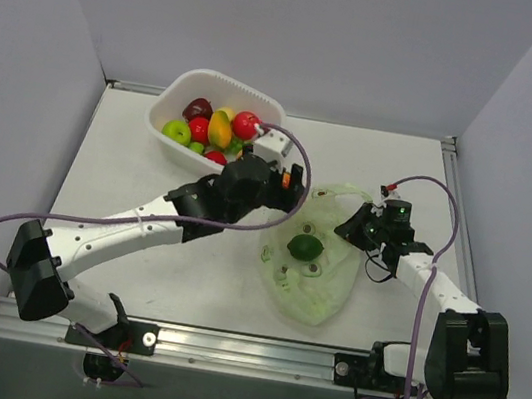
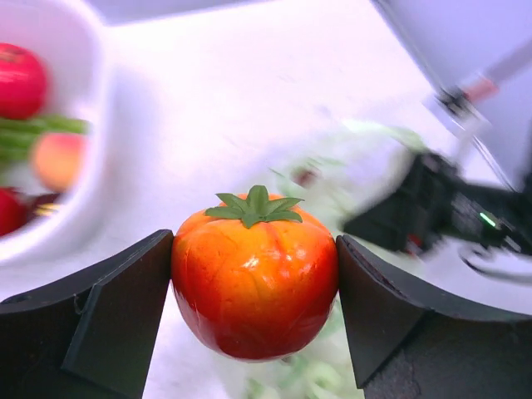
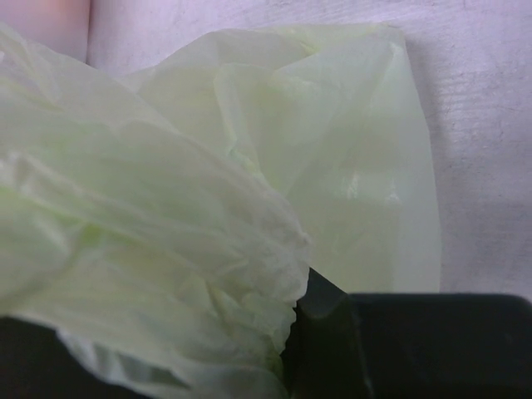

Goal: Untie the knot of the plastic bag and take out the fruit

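Left gripper [image 2: 254, 264]: spread wide, clamped on orange-red fruit [image 2: 252, 293] with a green leafy top, between basket [image 1: 214, 77] and plastic bag [image 1: 320, 291].
Right gripper [image 1: 354, 230]: narrow, pinching the bag's crumpled edge.
Bag: lying on table [image 1: 141, 155], right of centre, green fruit [image 1: 305, 247] inside.

No writing, brand or number can be read anywhere from here. The plastic bag [image 1: 327, 292], lower centre of the overhead view, carries faint round printed marks [image 1: 311, 269], too small to make out
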Controlling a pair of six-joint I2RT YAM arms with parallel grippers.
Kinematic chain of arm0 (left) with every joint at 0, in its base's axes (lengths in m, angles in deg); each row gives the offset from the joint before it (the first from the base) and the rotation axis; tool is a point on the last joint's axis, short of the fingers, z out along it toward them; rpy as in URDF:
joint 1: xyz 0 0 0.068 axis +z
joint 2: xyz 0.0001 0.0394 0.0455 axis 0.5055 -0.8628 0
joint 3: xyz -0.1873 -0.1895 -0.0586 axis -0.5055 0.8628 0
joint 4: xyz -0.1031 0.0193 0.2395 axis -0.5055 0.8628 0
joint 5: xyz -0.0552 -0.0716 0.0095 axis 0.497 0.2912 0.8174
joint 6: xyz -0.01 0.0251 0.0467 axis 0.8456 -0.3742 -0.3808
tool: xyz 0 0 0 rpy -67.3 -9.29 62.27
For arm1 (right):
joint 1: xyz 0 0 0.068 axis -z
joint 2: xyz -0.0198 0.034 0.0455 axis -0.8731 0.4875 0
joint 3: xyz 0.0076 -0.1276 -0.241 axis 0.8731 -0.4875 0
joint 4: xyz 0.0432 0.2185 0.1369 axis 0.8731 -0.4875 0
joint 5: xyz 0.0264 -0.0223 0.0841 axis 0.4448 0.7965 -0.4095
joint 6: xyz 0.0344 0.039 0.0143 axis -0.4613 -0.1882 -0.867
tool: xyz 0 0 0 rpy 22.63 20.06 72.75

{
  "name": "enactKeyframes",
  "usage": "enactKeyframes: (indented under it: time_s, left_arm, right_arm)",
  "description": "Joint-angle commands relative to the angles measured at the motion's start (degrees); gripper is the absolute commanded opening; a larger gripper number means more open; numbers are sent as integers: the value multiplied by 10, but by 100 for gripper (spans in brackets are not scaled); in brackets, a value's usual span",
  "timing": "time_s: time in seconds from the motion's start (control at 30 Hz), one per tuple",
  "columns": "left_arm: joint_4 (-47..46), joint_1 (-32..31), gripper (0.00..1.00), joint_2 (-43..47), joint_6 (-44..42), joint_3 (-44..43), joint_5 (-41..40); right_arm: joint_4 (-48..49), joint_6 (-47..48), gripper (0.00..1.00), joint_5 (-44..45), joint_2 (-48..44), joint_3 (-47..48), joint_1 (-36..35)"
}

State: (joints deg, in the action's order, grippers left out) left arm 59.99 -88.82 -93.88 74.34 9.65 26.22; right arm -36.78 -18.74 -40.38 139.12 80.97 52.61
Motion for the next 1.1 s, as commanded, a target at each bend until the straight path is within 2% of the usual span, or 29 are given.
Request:
enactKeyframes:
  time_s: [0.0, 0.03, 0.13, 0.3, 0.37, 0.43, 0.5, 0.67, 0.77, 0.87, 1.07]
  left_arm:
    - [-2, 89, 63, 17, -42, -27, -9]
    - [-13, 135, 63, 16, -47, -28, -6]
    - [-17, 206, 64, -19, -82, -57, 11]
    - [-41, 267, 68, -89, -118, -103, 45]
    - [-47, 283, 75, -130, -130, -132, 51]
    - [-26, 290, 90, -170, -132, -159, 57]
    - [-14, 293, 97, -191, -133, -189, 60]
    - [-3, 293, 97, -203, -136, -205, 55]
    - [3, 289, 97, -181, -142, -195, 58]
    - [21, 259, 98, -149, -173, -172, 70]
    - [52, 97, 97, -100, -245, -91, 14]
  right_arm:
    - [14, -11, 13, 14, -13, -12, 2]
    - [21, -16, 13, 13, -9, -15, 2]
    - [39, -29, 13, 2, 12, -18, 2]
    - [36, -27, 13, -9, 24, -13, 2]
    - [29, -23, 13, 9, 13, -13, 3]
    - [25, -19, 13, 20, 6, -14, 1]
    - [23, -18, 13, 22, 5, -13, 2]
    - [20, -14, 13, 20, 5, -10, 1]
    - [20, -14, 13, 21, 4, -11, 1]
    - [19, -13, 13, 19, 6, -10, 1]
    - [24, -14, 13, 15, 13, -10, 1]
